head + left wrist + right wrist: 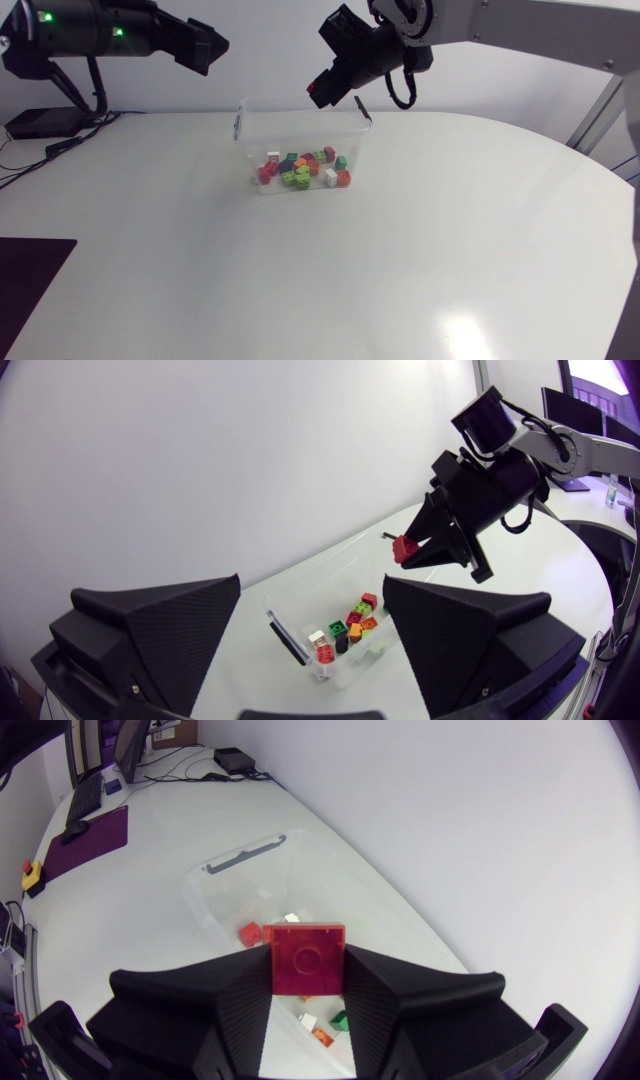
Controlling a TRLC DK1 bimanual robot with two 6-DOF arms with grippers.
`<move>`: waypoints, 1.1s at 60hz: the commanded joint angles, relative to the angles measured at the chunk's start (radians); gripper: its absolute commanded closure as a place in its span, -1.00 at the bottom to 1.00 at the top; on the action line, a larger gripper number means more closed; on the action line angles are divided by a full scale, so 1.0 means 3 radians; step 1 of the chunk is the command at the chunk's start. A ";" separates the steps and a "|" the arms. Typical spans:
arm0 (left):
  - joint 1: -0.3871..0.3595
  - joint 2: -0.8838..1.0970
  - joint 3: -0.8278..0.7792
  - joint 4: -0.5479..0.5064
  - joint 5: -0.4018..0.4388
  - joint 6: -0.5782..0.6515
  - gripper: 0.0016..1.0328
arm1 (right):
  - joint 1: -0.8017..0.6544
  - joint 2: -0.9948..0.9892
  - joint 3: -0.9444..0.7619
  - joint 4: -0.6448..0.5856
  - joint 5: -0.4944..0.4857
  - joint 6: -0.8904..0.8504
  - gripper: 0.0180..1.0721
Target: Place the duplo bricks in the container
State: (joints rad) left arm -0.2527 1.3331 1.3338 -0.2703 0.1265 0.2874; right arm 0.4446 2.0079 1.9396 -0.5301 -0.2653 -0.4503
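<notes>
The container (245,128) sat at the table's (420,260) far middle, bricks (303,172) lying in it. The right gripper (322,93), pinching one brick (307,958), hung above its far side.

No legible print, apparently, anywhere here.

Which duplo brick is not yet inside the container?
The red brick held in the right claw, above the clear container; all the other bricks already lie on its floor.

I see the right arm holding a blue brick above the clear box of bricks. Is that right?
Not quite: the brick in the right gripper is red, not blue, as the right wrist view shows. It is held above the clear box of bricks, as you say.
</notes>
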 commanded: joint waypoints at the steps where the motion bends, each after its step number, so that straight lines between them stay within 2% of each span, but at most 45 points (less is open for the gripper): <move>1: 0.0050 -0.0220 -0.0187 0.0067 0.0013 -0.0094 -0.92 | 0.0011 0.0215 0.0248 0.0085 -0.0010 0.0146 0.47; 12: 0.0070 -0.0542 -0.0514 0.0139 0.0008 -0.0084 -0.92 | 0.0031 0.0634 0.0729 0.0115 0.0030 0.0279 0.46; 16: 0.0116 -0.0639 -0.0611 0.0144 0.0013 -0.0084 -0.92 | 0.0042 0.0859 0.0974 0.0105 0.0123 0.0294 0.42; 18: 0.0132 -0.0680 -0.0662 0.0144 0.0008 -0.0079 -0.92 | 0.0042 0.0967 0.1077 0.0090 0.0163 0.0294 0.33; 20: 0.0152 -0.0736 -0.0729 0.0154 0.0008 -0.0079 -0.92 | 0.0047 0.1079 0.1179 0.0049 0.0179 0.0289 0.06; 21: 0.0152 -0.0767 -0.0780 0.0159 0.0008 -0.0074 -0.92 | 0.0052 0.1151 0.1240 0.0013 0.0204 0.0284 -0.26; 22: 0.0152 -0.0788 -0.0800 0.0165 0.0008 -0.0074 -0.92 | 0.0052 0.1171 0.1251 0.0013 0.0209 0.0284 -0.38; 23: 0.0152 -0.0808 -0.0831 0.0170 0.0008 -0.0074 -0.92 | 0.0057 0.1187 0.1251 0.0013 0.0225 0.0279 -0.60; 25: 0.0152 -0.0869 -0.0897 0.0190 0.0008 -0.0074 -0.92 | 0.0067 0.1207 0.1240 0.0013 0.0225 0.0264 -0.91; 26: 0.0152 -0.0890 -0.0923 0.0200 0.0008 -0.0074 -0.92 | 0.0067 0.1212 0.1235 0.0013 0.0230 0.0253 -0.94; 37: 0.0203 -0.1330 -0.1337 0.0395 -0.0023 -0.0084 -0.92 | 0.0047 0.1013 0.0974 0.0238 0.0399 0.0279 -0.93; 43: 0.0239 -0.1555 -0.1578 0.0553 -0.0064 -0.0089 -0.92 | 0.0016 0.0645 0.0530 0.0545 0.0526 0.0325 -0.93; 48: 0.0249 -0.1764 -0.1777 0.0696 -0.0202 -0.0094 -0.92 | 0.0001 0.0261 0.0059 0.0795 0.0695 0.0320 -0.93; 54: 0.0300 -0.1933 -0.1915 0.0707 -0.0217 -0.0109 -0.92 | -0.0025 -0.0138 -0.0416 0.0995 0.0895 0.0320 -0.93; 59: 0.0387 -0.2127 -0.2053 0.0732 -0.0217 -0.0130 -0.92 | -0.0055 -0.0572 -0.0948 0.1327 0.1181 0.0320 -0.93; 66: 0.0454 -0.2378 -0.2227 0.0707 -0.0217 -0.0109 -0.92 | -0.0132 -0.1033 -0.1459 0.1516 0.1370 0.0376 -0.93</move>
State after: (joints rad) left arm -0.1303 0.6609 0.7071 -0.0681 0.0685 0.2794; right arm 0.4210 1.7725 1.5959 -0.1020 0.1181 -0.3649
